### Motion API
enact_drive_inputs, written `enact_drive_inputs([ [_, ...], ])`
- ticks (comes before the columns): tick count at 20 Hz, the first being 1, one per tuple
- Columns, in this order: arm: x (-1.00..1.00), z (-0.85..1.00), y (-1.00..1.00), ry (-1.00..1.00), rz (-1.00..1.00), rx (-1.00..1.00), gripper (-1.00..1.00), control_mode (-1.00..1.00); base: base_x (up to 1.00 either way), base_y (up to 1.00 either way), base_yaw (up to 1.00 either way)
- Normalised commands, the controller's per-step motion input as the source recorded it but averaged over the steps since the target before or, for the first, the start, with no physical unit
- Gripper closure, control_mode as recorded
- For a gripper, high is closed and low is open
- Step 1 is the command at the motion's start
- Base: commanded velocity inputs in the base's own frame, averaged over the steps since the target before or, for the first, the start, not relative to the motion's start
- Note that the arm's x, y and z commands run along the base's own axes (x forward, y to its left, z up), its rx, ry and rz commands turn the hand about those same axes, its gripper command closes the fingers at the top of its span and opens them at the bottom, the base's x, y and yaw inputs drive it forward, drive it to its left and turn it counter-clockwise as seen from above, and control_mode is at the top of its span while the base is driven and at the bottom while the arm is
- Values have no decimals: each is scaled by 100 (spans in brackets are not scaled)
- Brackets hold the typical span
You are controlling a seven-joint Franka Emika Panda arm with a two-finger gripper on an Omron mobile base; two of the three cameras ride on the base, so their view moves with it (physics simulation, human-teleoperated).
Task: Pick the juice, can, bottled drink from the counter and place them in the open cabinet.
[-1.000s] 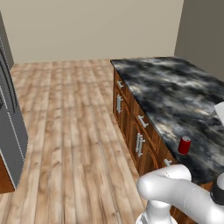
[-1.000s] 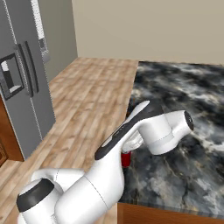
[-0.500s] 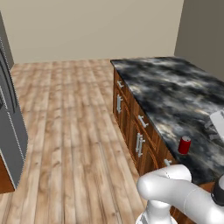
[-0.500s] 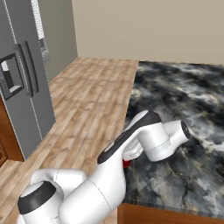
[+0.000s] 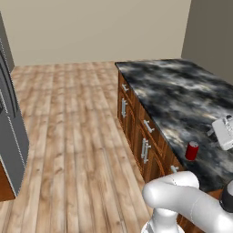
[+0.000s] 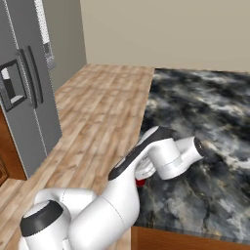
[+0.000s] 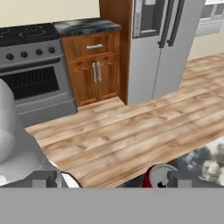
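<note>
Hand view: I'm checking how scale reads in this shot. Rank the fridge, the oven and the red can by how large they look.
1. Fridge, tallest in the frame, cut off at the top.
2. Oven, nearly as large; it's a close call.
3. Red can, by far the smallest though nearest the camera, and partly cut off.

Marbled counter (image 5: 175,98); red can (image 5: 192,150) upright near front edge.

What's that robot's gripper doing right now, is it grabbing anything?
Gripper: open, holding nothing; its fingers stand wide apart, with the red can just ahead between them, not gripped.
</note>
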Motion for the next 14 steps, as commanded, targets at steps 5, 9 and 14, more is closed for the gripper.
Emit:
enact_drive_inputs([
  [5,32,-44,-2,0,-8,0,-100,-100,0,0,0],
  [9,32,-39,-7,0,-4,0,-100,-100,0,0,0],
  [14,18,-25,-21,0,0,0,-100,-100,0,0,0],
])
